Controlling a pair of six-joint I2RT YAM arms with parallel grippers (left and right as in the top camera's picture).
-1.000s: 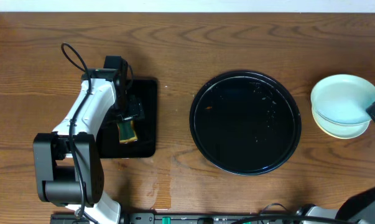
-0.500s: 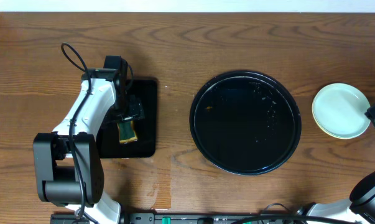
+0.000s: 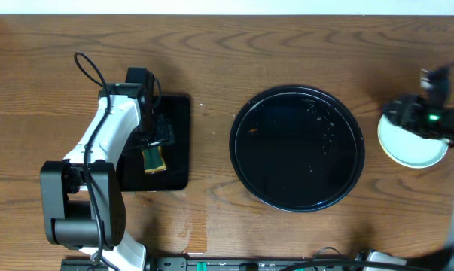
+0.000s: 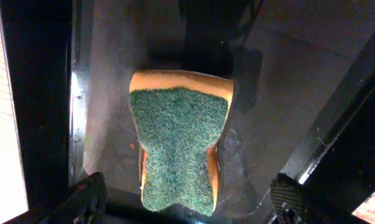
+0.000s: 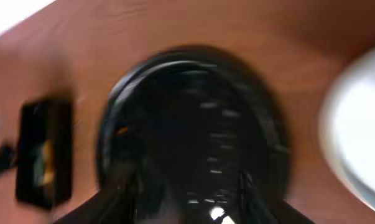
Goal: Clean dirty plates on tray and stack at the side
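Note:
The plates (image 3: 413,149) lie stacked on the table right of the round black tray (image 3: 297,147), a pale mint-blue one on top and a yellow rim showing beneath. The tray holds no plate, only a small orange speck. My right gripper (image 3: 421,114) hovers blurred over the stack's far edge. In the right wrist view its fingers (image 5: 190,199) are apart and empty, above the tray (image 5: 193,118), with the stack (image 5: 361,137) at the right. My left gripper (image 4: 188,200) is open over a green and orange sponge (image 4: 178,146).
The sponge (image 3: 153,159) lies on a small rectangular black tray (image 3: 178,143) at the left, under my left arm. It shows in the right wrist view (image 5: 44,155) too. Bare wooden table lies around both trays.
The mint-blue plate held at the right came down onto the stack and was let go. My right gripper then swung up and left over the stack. The left arm has not moved.

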